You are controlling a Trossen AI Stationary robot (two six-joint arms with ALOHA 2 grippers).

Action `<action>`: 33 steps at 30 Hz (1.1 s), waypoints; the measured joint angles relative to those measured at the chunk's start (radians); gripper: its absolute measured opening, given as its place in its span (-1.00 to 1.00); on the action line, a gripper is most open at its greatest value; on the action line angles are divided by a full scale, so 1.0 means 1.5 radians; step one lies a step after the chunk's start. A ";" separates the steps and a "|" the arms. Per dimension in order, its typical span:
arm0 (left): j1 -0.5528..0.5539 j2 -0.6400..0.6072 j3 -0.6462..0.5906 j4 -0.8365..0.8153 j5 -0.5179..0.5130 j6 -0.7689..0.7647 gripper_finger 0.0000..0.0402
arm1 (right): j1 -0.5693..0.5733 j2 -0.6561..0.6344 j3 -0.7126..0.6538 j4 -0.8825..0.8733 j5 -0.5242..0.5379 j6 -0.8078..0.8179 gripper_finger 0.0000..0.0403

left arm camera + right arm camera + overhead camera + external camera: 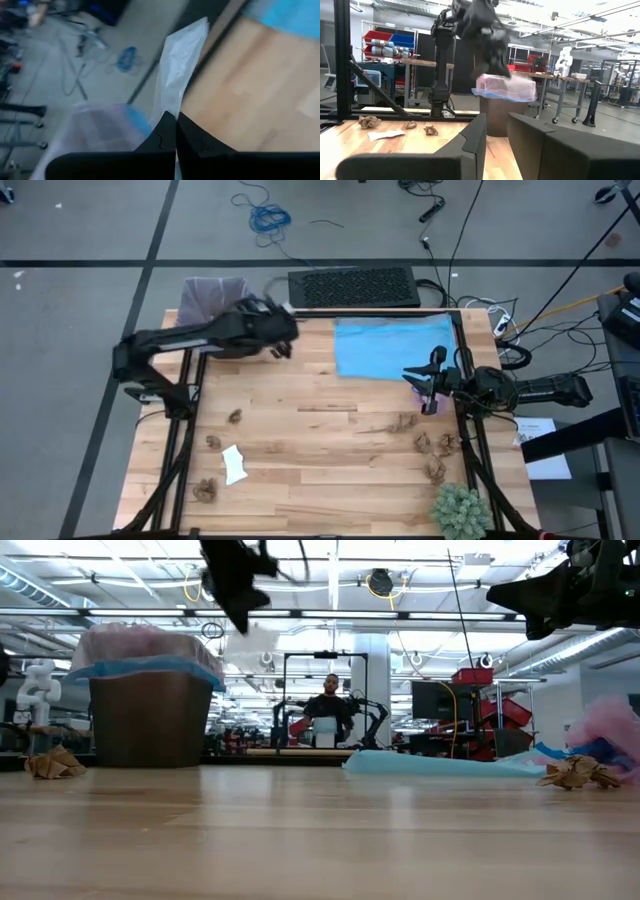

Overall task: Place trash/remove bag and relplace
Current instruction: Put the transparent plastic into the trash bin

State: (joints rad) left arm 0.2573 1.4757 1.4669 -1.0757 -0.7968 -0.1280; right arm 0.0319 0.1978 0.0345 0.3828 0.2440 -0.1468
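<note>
My left gripper (175, 119) is shut on a white paper scrap (179, 55), a piece of the trash, high above the table's far left part (282, 346). Just beyond it, on the table's far left corner, stands the brown bin (150, 720), lined with the lavender-pink bag (212, 298) over a blue rim. More trash lies on the table: brown wads (236, 417) (437, 470) and a white scrap (233, 464). My right gripper (496, 131) waits at the right edge (428, 385), open, with nothing between its fingers. My left gripper pinches the white scrap's near end (170, 107) between its two fingers. The rest of the scrap sticks out past the fingertips. It is lifted clear of the table, above and beside the bin's rim, with the fingers slanting down.
A light blue plastic bag (393, 346) lies flat at the far right of the table. Pink plastic (608, 730) shows near my right gripper. A green spiky plant (460, 510) stands at the near right corner. A black mat (352, 286) lies behind the table. A person (328, 705) sits far off.
</note>
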 joint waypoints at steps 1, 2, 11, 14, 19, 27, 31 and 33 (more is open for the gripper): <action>0.000 -0.018 0.007 -0.019 -0.018 -0.011 -1.00 | 0.000 0.000 0.000 0.000 0.000 0.000 -0.65; 0.000 -0.034 0.012 -0.034 -0.036 -0.016 -1.00 | 0.000 0.000 0.000 0.000 0.000 0.001 -0.65; 0.033 -0.127 0.037 -0.161 -0.101 -0.129 -1.00 | 0.000 0.000 0.000 0.000 0.000 0.001 -0.65; 0.052 -0.133 0.037 -0.237 -0.101 -0.209 -1.00 | 0.000 0.000 0.000 0.000 0.000 0.001 -0.65; 0.064 -0.133 0.015 -0.296 -0.092 -0.294 -1.00 | 0.000 0.000 0.000 -0.001 0.000 0.001 -0.65; 0.106 -0.133 -0.075 -0.238 -0.040 -0.288 -1.00 | 0.000 0.000 0.000 -0.002 0.000 0.003 -0.65; 0.149 -0.144 -0.117 -0.188 0.002 -0.237 -1.00 | 0.000 0.000 0.000 -0.002 0.000 0.003 -0.65; 0.170 -0.153 -0.125 -0.150 0.027 -0.205 -1.00 | 0.000 0.000 0.000 -0.002 0.000 0.003 -0.65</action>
State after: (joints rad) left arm 0.5119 1.2463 1.2790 -1.3000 -0.7563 -0.4359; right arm 0.0319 0.1978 0.0345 0.3798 0.2436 -0.1421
